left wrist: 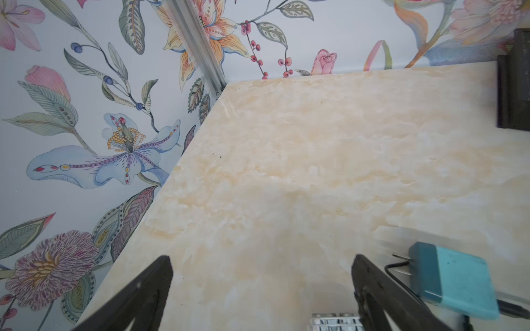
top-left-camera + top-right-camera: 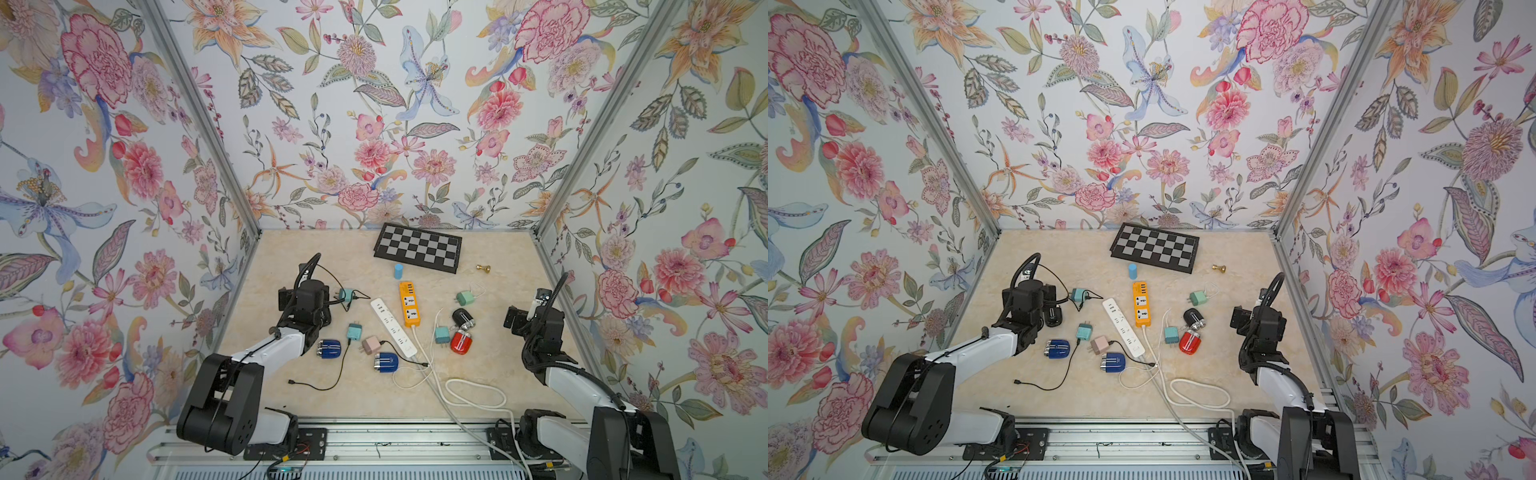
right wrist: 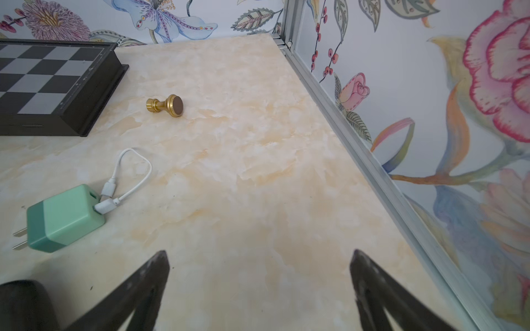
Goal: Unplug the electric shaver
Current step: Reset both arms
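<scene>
Your left claw is spread wide and empty, low over the desk at about 9 o'clock. Between its fingers, at the frame edge, sits a silver foil head. It is probably the electric shaver, though too little shows to be sure. Just beside it lies a teal adapter, its black cord curling behind the claw's finger.

Your right claw is likewise released, moving at 3 o'clock. You're at the approach, with nothing gripped yet. Next, I judge, one claw steadies the shaver while the other draws the cord's plug straight out.

The desk is pale and marble-patterned. Near its middle lie a blue shaver and a white power strip. Floral wallpaper encloses three sides.
</scene>
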Tool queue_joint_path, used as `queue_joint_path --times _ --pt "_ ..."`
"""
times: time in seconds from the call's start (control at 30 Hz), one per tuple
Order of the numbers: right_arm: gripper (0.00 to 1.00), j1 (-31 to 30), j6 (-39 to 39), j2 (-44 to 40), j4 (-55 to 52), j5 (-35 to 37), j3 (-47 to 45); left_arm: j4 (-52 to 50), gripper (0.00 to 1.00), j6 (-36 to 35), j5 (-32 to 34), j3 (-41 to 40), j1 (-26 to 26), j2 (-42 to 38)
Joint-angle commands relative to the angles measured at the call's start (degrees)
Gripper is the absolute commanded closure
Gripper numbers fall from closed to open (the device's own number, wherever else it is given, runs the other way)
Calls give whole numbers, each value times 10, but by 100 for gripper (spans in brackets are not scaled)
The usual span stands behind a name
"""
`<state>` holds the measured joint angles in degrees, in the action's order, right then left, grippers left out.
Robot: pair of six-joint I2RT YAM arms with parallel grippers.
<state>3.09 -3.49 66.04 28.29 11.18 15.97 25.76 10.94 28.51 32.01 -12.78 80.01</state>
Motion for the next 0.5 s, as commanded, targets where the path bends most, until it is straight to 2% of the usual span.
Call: queue_joint_path --times 0.0,0.07,0.17,0.23,0.3,0.4,0.47 --pt "0 -7 -4 51 199 -36 -13 223 1 -71 -25 -33 19 8" --pt "0 -26 20 103 249 -24 -7 335 1 -99 -40 -63 21 26" --pt "0 -34 32 145 292 -56 -1 423 1 -111 -83 -76 33 63" --pt "0 -45 53 197 373 -77 -19 447 1 -121 -84 -85 32 68" --pt "0 -62 74 227 413 -71 -22 411 1 -109 -83 -101 31 17" --pt "0 -66 73 223 369 -57 -4 283 1 -107 -85 -119 39 -89" --pt "0 -60 67 225 360 -63 3 288 1 -74 -108 -160 66 -122"
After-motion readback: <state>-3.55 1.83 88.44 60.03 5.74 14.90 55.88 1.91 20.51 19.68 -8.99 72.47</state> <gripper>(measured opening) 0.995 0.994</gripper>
